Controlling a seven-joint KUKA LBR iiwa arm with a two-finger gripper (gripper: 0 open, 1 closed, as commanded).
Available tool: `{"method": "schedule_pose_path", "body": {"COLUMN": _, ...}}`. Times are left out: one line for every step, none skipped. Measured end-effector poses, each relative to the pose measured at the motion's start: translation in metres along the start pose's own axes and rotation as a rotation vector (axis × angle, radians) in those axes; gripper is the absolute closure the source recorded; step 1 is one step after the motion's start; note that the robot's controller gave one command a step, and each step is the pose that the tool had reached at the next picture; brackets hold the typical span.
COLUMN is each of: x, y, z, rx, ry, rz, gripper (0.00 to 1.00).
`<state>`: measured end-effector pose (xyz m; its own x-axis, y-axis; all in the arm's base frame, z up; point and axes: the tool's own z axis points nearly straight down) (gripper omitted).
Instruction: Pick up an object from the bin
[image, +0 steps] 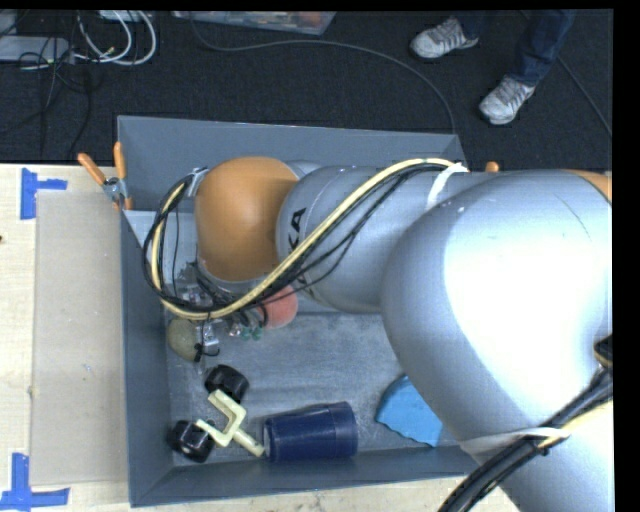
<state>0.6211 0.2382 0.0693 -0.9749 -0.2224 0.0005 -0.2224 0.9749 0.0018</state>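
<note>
My gripper (206, 335) hangs low at the left side of the bin, under the arm's wrist. Its tip is right beside a dull olive rounded thing (181, 339) that lies against the bin's left wall. A red rounded thing (284, 310) peeks out from under the wrist just to the right, with a small green piece (251, 329) next to it. Whether anything is in the gripper is hidden by the wrist.
Nearer the front lie a cream piece with black wheels (222, 417), a dark blue cylinder (310, 432) on its side and a light blue wedge (410, 411). The arm covers the bin's right and back parts.
</note>
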Motion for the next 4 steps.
{"method": "schedule_pose_path", "body": {"x": 0.001, "y": 0.0, "z": -0.006, "rx": 0.0, "ry": 0.003, "rz": 0.001, "gripper": 1.0}}
{"method": "schedule_pose_path", "body": {"x": 0.003, "y": 0.0, "z": -0.026, "rx": 0.001, "ry": 0.01, "rz": 0.001, "gripper": 1.0}}
{"method": "schedule_pose_path", "body": {"x": 0.002, "y": 0.0, "z": -0.059, "rx": 0.001, "ry": 0.006, "rz": 0.001, "gripper": 1.0}}
{"method": "schedule_pose_path", "body": {"x": 0.001, "y": 0.0, "z": -0.09, "rx": 0.001, "ry": 0.003, "rz": 0.001, "gripper": 1.0}}
